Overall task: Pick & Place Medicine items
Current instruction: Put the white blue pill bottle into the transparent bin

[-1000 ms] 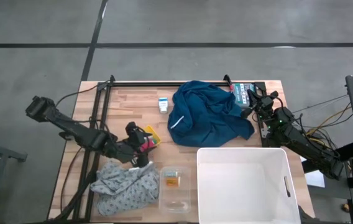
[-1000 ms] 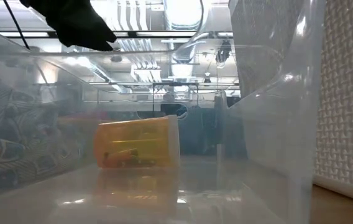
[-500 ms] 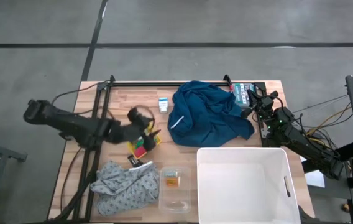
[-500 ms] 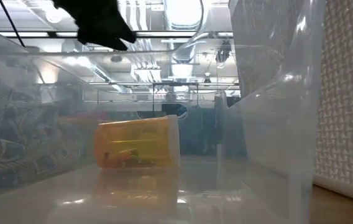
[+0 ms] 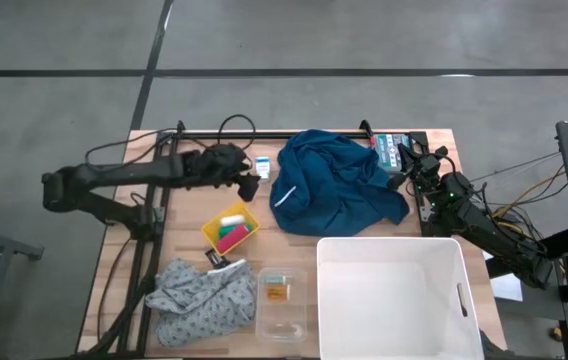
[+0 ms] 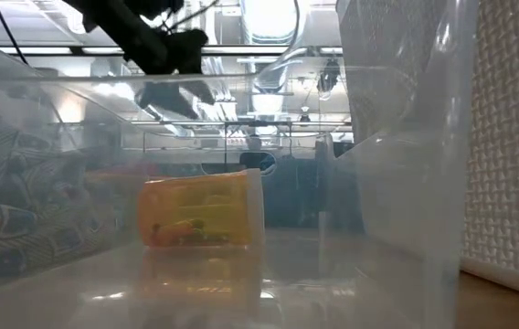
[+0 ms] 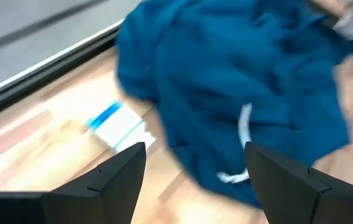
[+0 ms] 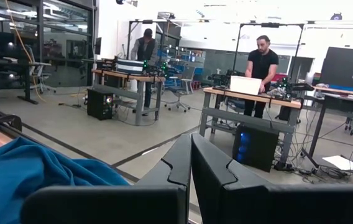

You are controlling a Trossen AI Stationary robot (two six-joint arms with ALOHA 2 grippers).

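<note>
Worktop (image 5: 194,195): wooden, carrying blue cloth (image 5: 336,182) and white bin (image 5: 394,300).
High view: left gripper (image 5: 247,178) is hovering just beside white carton (image 5: 262,167); orange bottle (image 5: 277,291) is lying in clear tray (image 5: 282,322).
Left wrist view: jaws spread, empty; carton looks light, crushable — grip its flat sides.
Right wrist view: right gripper (image 8: 191,163) is waiting, jaws pressed together.

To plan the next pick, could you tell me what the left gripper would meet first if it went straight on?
Probably the white carton, just ahead of the open left gripper; the blue cloth lies beyond. Depth is uncertain.
</note>
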